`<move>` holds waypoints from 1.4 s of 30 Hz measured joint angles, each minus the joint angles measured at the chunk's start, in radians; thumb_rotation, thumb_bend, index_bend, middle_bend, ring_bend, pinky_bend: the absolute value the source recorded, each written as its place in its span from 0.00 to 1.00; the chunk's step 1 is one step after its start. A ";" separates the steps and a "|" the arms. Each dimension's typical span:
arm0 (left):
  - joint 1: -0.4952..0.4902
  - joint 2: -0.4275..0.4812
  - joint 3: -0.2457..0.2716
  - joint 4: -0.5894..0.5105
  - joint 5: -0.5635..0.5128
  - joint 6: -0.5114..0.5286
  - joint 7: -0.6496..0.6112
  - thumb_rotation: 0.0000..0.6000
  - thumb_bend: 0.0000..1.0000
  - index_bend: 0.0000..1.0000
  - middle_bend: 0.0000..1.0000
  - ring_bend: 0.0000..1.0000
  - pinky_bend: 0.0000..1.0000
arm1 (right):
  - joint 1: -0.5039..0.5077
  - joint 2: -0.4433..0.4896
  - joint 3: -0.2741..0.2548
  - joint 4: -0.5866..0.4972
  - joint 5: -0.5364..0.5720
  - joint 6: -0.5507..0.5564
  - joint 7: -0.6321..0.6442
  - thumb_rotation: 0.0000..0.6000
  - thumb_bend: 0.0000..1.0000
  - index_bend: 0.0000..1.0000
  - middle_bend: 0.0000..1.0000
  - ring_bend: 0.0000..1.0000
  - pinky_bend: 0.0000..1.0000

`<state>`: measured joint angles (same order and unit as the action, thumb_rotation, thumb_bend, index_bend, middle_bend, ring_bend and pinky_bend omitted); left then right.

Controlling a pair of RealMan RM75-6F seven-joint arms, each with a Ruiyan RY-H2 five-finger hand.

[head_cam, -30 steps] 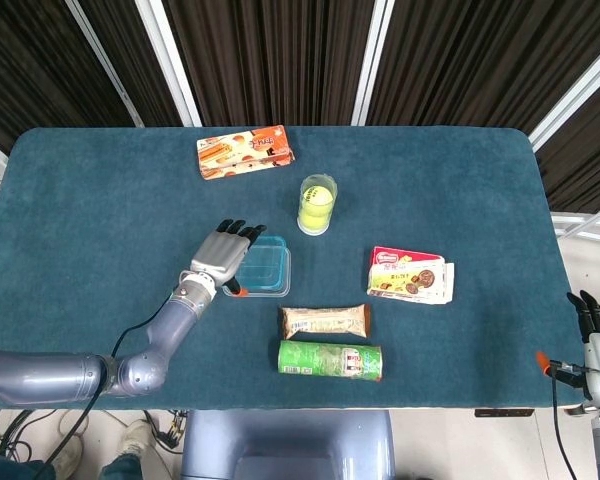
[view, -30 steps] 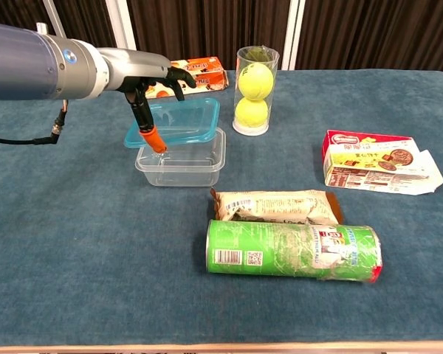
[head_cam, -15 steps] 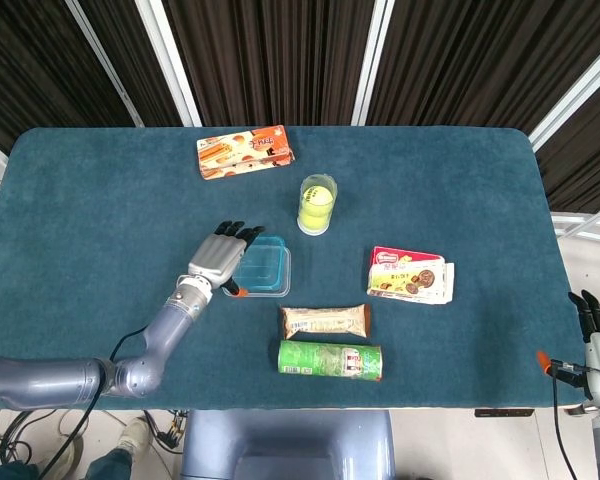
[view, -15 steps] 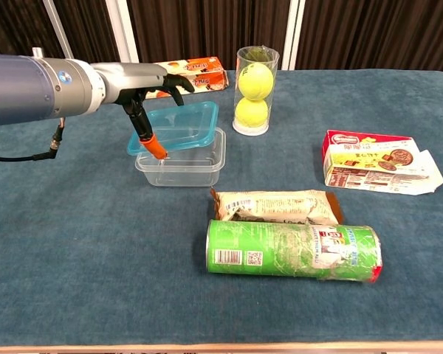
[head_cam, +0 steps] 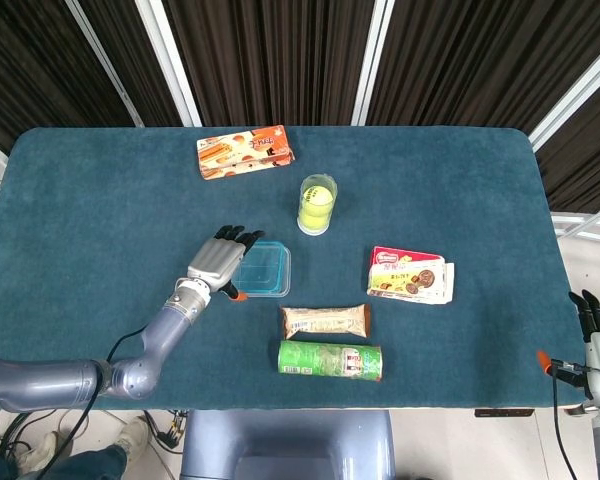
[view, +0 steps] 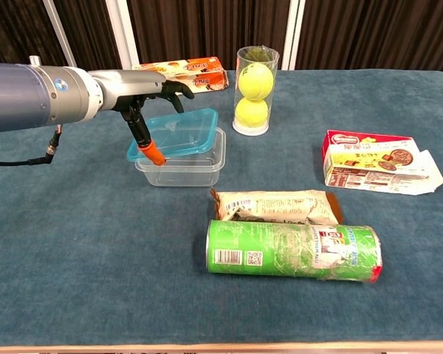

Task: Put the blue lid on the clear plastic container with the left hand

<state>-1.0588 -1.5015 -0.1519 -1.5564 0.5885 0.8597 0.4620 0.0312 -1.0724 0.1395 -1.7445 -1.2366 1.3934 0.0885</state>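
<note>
The blue lid (view: 176,133) is a translucent teal rectangle with rounded corners, lying on top of the clear plastic container (view: 183,164) but tilted: its far right corner stands above the rim, its near left corner sits lower and juts past the container's left wall. The container is a shallow clear tub standing on the blue desk (view: 74,243) near its middle, left of the tennis ball tube (view: 254,90) and beyond the snack packet (view: 275,206) and the green chip can (view: 293,250).

The left hand (view: 149,87) reaches in from the left, palm down, at the lid's left edge. Its dark fingers (view: 179,87) spread over the lid's far left part while the orange-tipped thumb (view: 154,153) points down at the lid's near left corner, so the lid looks pinched between them.

The right hand (head_cam: 599,352) shows only at the far right edge in the head view, off the desk; whether its fingers are apart or together cannot be told
</note>
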 measured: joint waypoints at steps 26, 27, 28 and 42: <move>-0.004 -0.038 -0.003 0.036 0.020 -0.010 -0.007 1.00 0.13 0.07 0.34 0.00 0.00 | 0.000 0.000 0.001 0.002 -0.002 0.000 0.002 1.00 0.29 0.10 0.00 0.00 0.00; -0.004 -0.038 -0.003 0.036 0.021 -0.010 -0.007 1.00 0.13 0.07 0.34 0.00 0.00 | 0.000 0.000 0.001 0.002 -0.002 0.000 0.003 1.00 0.29 0.10 0.00 0.00 0.00; -0.003 -0.038 -0.003 0.036 0.022 -0.010 -0.007 1.00 0.13 0.07 0.34 0.00 0.00 | 0.000 0.000 0.001 0.003 -0.003 0.000 0.003 1.00 0.29 0.10 0.00 0.00 0.00; 0.003 -0.034 0.001 0.029 0.026 -0.005 -0.006 1.00 0.13 0.07 0.34 0.00 0.00 | 0.000 0.000 0.000 0.002 -0.003 -0.001 0.002 1.00 0.29 0.10 0.00 0.00 0.00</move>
<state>-1.0556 -1.5354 -0.1507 -1.5271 0.6144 0.8548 0.4559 0.0308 -1.0719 0.1399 -1.7430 -1.2392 1.3923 0.0902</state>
